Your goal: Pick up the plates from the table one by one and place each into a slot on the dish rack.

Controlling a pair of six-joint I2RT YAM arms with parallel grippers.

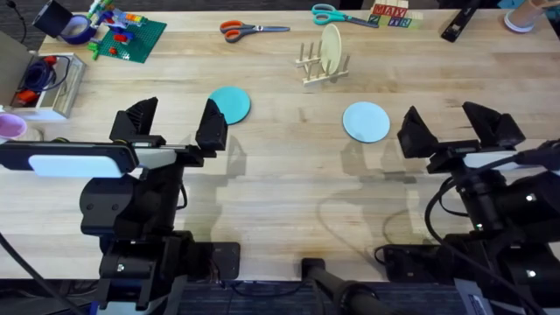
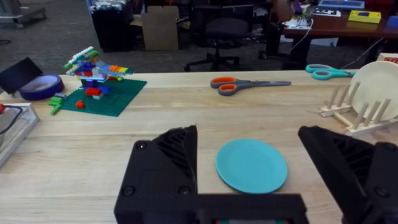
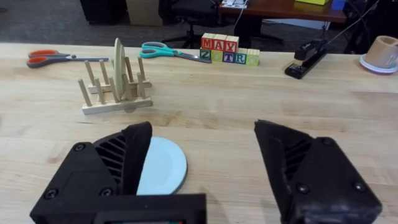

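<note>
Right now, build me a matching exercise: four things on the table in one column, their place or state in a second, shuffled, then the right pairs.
Column A
1. teal plate
2. pale blue plate
3. cream plate
4. orange-handled scissors

Column B
a. standing upright in the dish rack
b. flat on the table, just to the left of the open right gripper
c. lying near the table's far edge
d. flat, ahead of the open left gripper

Pairs: 1-d, 2-b, 3-a, 4-c
</note>
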